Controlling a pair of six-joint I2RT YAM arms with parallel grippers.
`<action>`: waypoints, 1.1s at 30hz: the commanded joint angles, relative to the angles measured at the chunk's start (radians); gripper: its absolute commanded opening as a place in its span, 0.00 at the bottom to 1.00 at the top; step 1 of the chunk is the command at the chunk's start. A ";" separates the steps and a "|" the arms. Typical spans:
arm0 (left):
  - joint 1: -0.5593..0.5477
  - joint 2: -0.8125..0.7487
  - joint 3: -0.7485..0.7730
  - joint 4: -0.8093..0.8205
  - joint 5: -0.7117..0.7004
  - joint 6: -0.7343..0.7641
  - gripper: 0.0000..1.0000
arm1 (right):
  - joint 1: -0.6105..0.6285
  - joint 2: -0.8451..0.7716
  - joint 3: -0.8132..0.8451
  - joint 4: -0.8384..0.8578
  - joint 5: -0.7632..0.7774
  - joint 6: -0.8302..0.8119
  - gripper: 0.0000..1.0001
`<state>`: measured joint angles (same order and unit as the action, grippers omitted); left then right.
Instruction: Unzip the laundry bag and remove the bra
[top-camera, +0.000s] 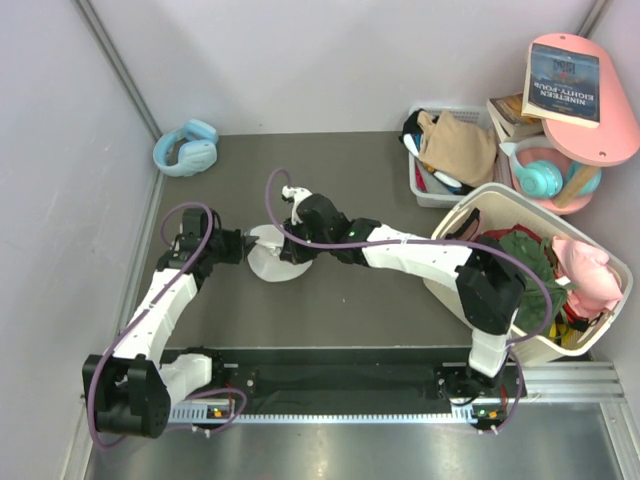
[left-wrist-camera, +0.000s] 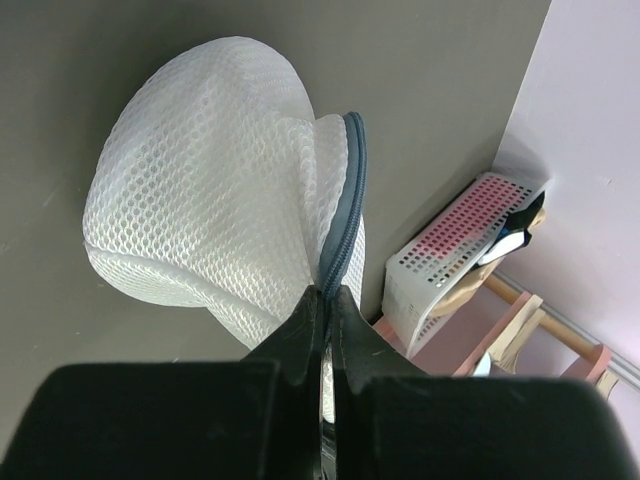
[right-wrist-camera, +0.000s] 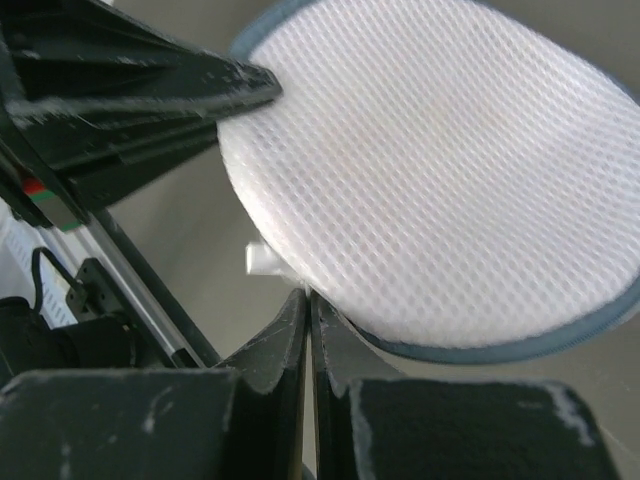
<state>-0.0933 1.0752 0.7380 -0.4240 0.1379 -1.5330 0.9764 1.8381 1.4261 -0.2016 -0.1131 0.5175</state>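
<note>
The laundry bag (top-camera: 272, 255) is a round white mesh pouch with a grey-blue zip round its rim, held up between my two grippers at the middle of the table. My left gripper (top-camera: 240, 247) is shut on its zip rim; in the left wrist view the tips (left-wrist-camera: 328, 293) pinch the zip band and the bag (left-wrist-camera: 210, 190) bulges beyond them. My right gripper (top-camera: 291, 250) is shut on the opposite rim (right-wrist-camera: 309, 295), right beside a small white tab (right-wrist-camera: 260, 258). The bag (right-wrist-camera: 440, 170) fills the upper right of the right wrist view. The zip looks closed. The bra is hidden.
Blue headphones (top-camera: 186, 147) lie at the back left. A small grey crate (top-camera: 428, 185) with tan cloth (top-camera: 458, 145) stands at the back right. A big white basket (top-camera: 470, 205) of clothes with a pink garment (top-camera: 585, 270) stands right. A pink shelf (top-camera: 600, 140) carries a book (top-camera: 562, 82).
</note>
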 joint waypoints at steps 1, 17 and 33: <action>0.001 -0.018 0.001 0.040 -0.027 0.023 0.00 | -0.031 -0.103 -0.067 0.022 0.043 0.004 0.00; 0.000 0.164 0.142 0.149 0.123 0.267 0.00 | -0.054 -0.094 -0.053 0.042 -0.033 -0.008 0.00; 0.000 0.114 0.164 -0.047 0.285 0.465 0.86 | -0.013 0.036 0.096 0.033 -0.092 0.007 0.00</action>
<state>-0.0925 1.2568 0.9363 -0.4465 0.3538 -1.0718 0.9405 1.8500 1.4456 -0.1905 -0.1749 0.5278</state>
